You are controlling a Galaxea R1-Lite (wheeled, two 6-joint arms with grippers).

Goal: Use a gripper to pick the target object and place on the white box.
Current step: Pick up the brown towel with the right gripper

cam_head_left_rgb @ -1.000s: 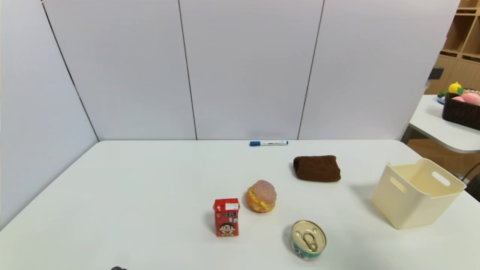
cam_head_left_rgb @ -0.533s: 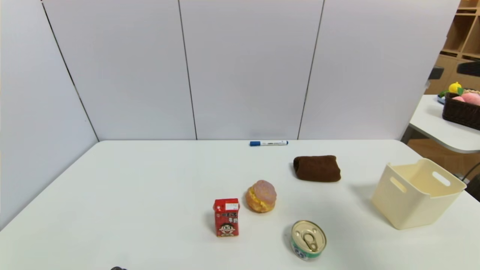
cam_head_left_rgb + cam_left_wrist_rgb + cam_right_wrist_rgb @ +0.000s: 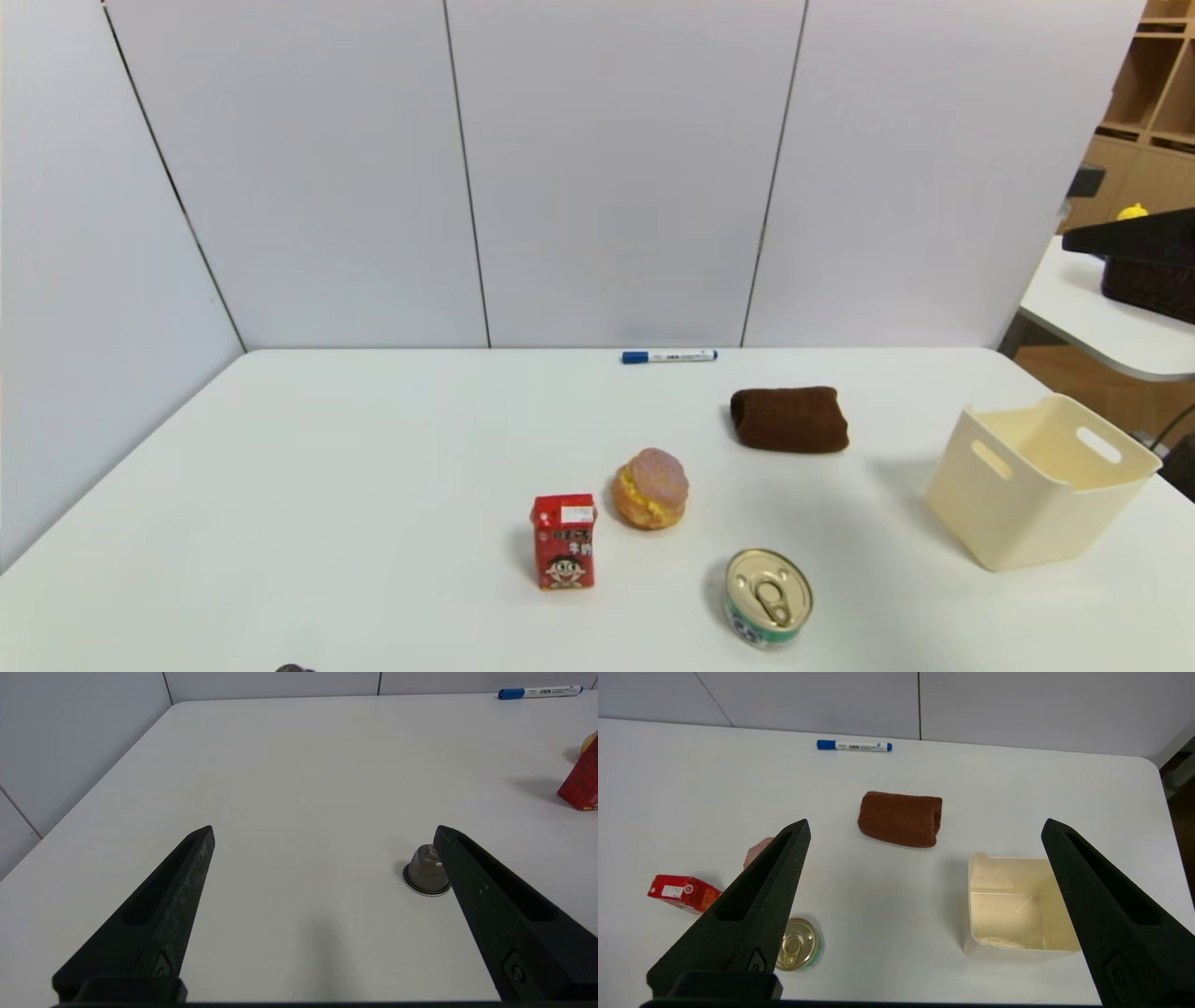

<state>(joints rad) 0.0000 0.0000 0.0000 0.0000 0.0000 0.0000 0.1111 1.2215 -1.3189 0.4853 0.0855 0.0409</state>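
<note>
My right gripper (image 3: 924, 830) has its jaws spread wide with nothing between them, hanging above the table (image 3: 373, 485); in its wrist view the brown towel roll (image 3: 900, 819) lies at centre frame between the two black fingers (image 3: 752, 905), and the cream-white tub (image 3: 1017, 905) sits at lower right. In the head view only a dark sliver of that arm shows at the right edge. There the towel roll (image 3: 790, 419) lies right of centre, apart from the tub (image 3: 1036, 481) at the far right. A cream-filled bun (image 3: 650, 487), a red carton (image 3: 564, 540) and a pull-tab can (image 3: 767, 597) stand at lower centre, and a blue-capped marker (image 3: 668, 356) lies by the wall. My left gripper (image 3: 322, 833) is also wide open and empty, low over the table beside a small grey capsule (image 3: 426, 875).
</note>
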